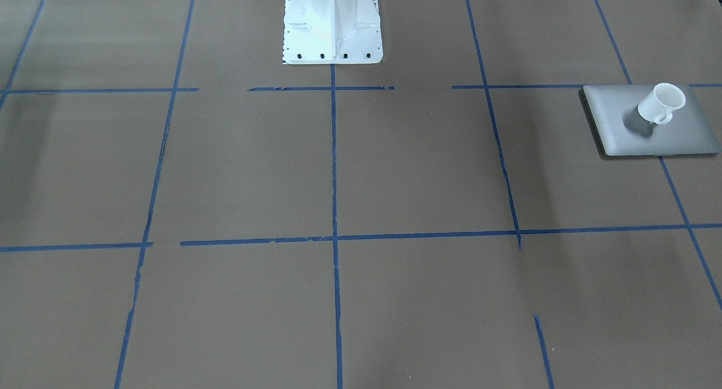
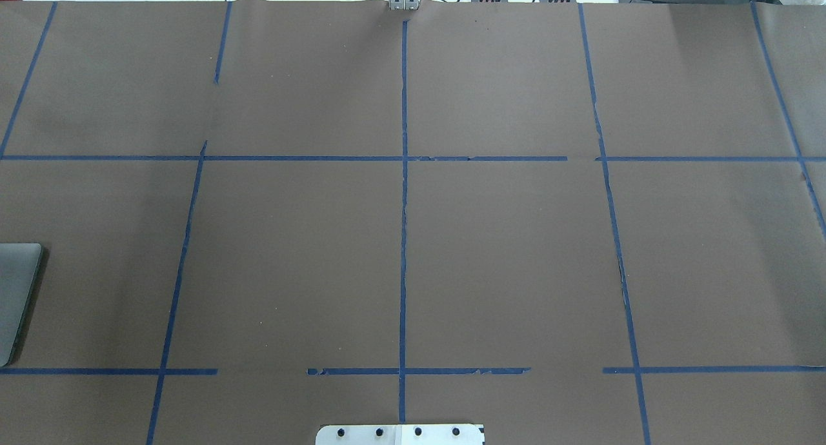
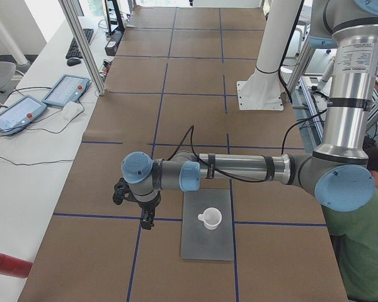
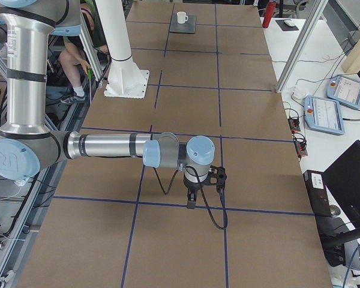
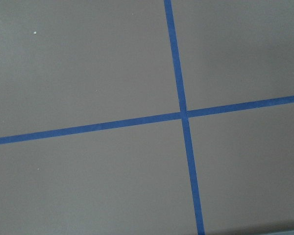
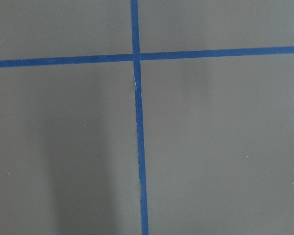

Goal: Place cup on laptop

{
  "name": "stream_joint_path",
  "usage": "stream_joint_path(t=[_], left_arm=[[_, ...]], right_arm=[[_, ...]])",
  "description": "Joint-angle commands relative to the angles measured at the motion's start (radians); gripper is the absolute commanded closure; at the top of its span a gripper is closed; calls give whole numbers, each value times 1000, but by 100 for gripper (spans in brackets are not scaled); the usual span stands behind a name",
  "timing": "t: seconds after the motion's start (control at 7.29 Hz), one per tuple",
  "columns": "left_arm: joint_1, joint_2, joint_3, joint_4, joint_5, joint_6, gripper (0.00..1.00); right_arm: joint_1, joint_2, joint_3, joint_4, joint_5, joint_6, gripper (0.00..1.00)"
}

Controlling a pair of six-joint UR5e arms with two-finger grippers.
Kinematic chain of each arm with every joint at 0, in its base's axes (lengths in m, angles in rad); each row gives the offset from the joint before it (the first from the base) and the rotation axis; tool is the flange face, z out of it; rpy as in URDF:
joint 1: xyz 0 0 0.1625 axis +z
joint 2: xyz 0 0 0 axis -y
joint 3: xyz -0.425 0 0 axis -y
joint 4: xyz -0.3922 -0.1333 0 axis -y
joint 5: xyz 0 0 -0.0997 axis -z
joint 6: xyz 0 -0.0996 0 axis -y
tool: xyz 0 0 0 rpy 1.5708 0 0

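Note:
The small white cup (image 1: 661, 102) stands upright on the closed silver-grey laptop (image 1: 620, 124), which lies flat near the table's end on my left side. The exterior left view shows the cup (image 3: 210, 218) on the laptop (image 3: 206, 242), and the exterior right view shows the cup (image 4: 182, 17) far off. Only a corner of the laptop (image 2: 16, 290) shows overhead. My left gripper (image 3: 147, 223) hangs over the table beside the laptop, apart from the cup. My right gripper (image 4: 191, 204) hangs over bare table at the other end. I cannot tell whether either is open or shut.
The brown table carries a grid of blue tape lines (image 1: 334, 163). The white robot pedestal (image 1: 333, 28) stands at the table's robot side. An operator in green (image 3: 359, 251) sits beside the left arm. Teach pendants (image 4: 327, 114) lie on the side desk.

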Motion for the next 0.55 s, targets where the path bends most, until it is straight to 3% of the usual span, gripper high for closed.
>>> stream_joint_path(t=[0.0,0.41], left_arm=[[-17,43,-23,47,-15,13,0],[-55,82,-46,44,-69,2,0]], right_arm=[[0,0,0,0,0,0,0],[0,0,0,0,0,0,0]])
